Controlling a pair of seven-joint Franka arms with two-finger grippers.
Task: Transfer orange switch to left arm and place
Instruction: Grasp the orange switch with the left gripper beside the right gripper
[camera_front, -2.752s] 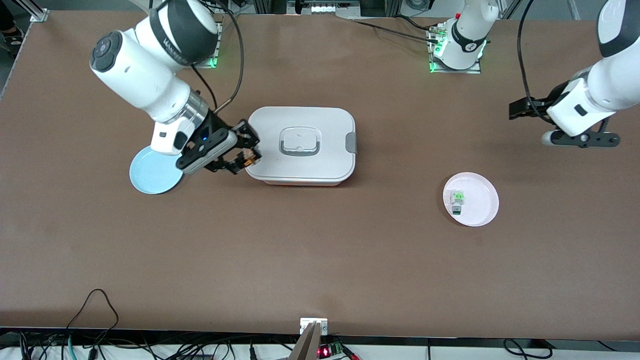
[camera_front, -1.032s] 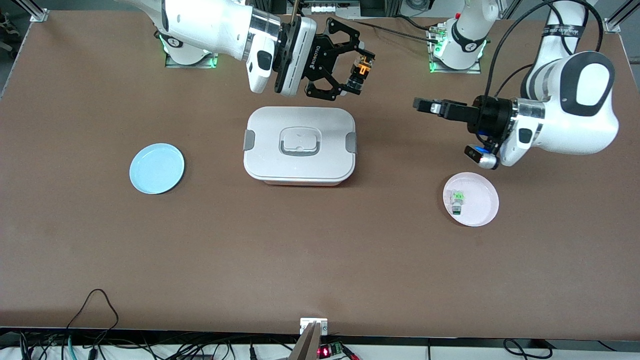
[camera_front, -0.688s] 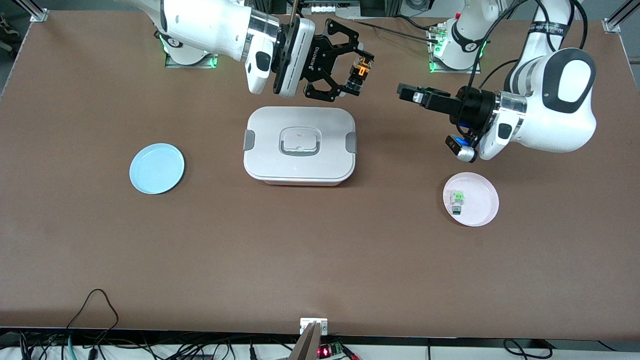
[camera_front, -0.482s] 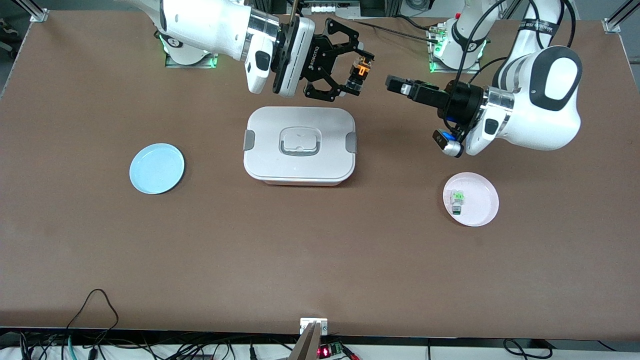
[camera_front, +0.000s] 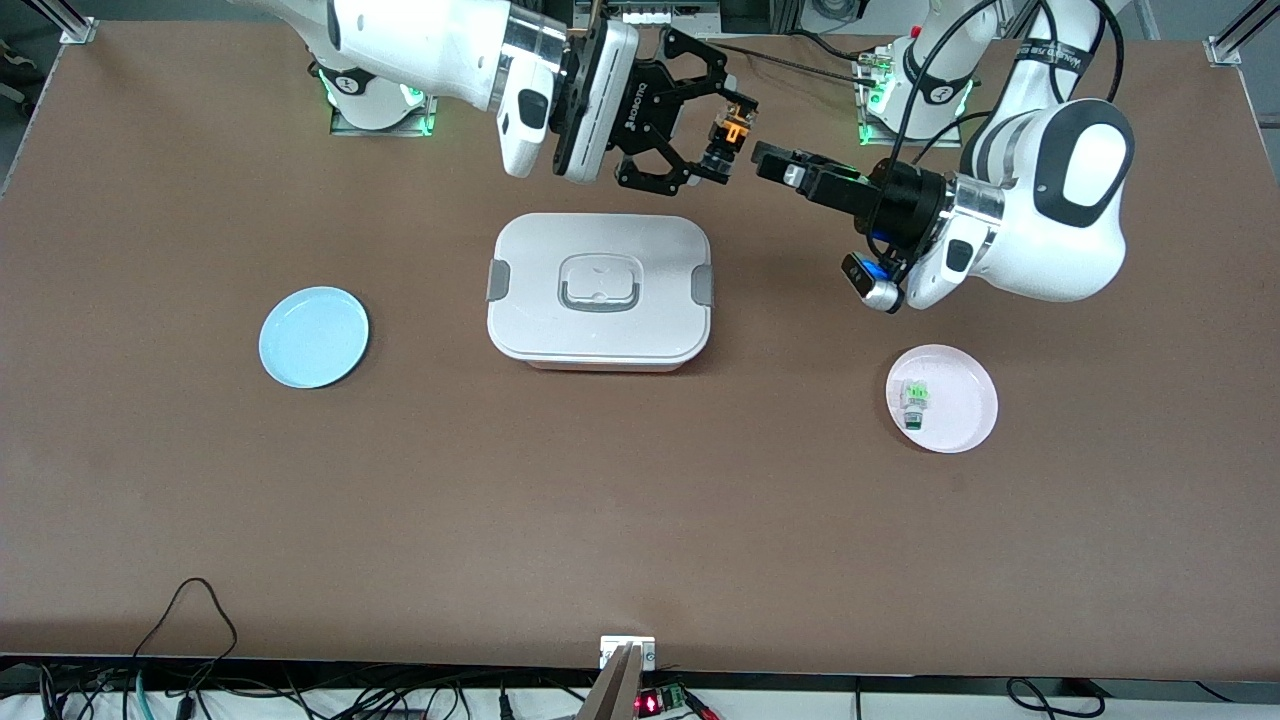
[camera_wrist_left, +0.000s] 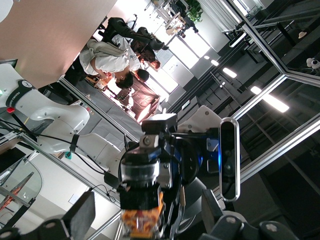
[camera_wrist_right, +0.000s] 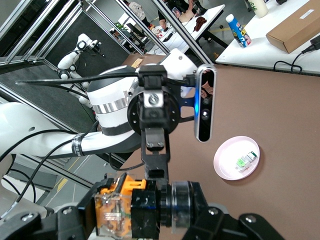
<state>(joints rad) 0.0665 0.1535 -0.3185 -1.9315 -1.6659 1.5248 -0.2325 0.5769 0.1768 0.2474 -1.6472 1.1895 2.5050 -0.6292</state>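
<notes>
My right gripper (camera_front: 722, 143) is shut on the orange switch (camera_front: 734, 131) and holds it in the air over bare table, just off the edge of the white box (camera_front: 600, 290). In the right wrist view the switch (camera_wrist_right: 120, 210) sits between my right gripper's (camera_wrist_right: 135, 217) jaws. My left gripper (camera_front: 768, 162) is open, level with the switch and a short gap from it. In the left wrist view the switch (camera_wrist_left: 142, 207) lies straight ahead of my left gripper (camera_wrist_left: 145, 220), whose fingers (camera_wrist_left: 77, 220) stand wide apart.
A blue plate (camera_front: 313, 337) lies toward the right arm's end of the table. A pink plate (camera_front: 960, 420) toward the left arm's end holds a green-and-white component (camera_front: 914, 397). The box stands mid-table between them.
My right gripper has carried the switch from beside the blue plate, up past the box. My left gripper has swung in from the table's end toward the switch.
</notes>
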